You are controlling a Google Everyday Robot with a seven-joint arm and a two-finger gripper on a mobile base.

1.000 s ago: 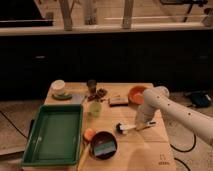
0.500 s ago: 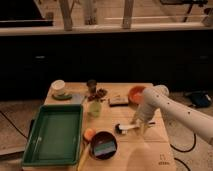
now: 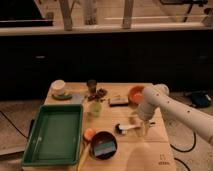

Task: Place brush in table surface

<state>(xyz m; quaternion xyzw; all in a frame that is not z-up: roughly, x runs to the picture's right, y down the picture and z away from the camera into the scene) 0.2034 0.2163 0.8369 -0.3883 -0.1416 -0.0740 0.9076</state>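
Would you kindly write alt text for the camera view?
The robot's hand hangs low over the brush lying on the table surface. A green tray sits at the left, with a dark bowl between them.

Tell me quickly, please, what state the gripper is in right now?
Gripper: low over the table surface, right at the handle of the brush; open or closed cannot be told.

Matt tan wooden table surface (image 3: 155, 147), glossy green plastic tray (image 3: 34, 145), gripper (image 3: 141, 128) above smooth white-handled brush (image 3: 129, 128)
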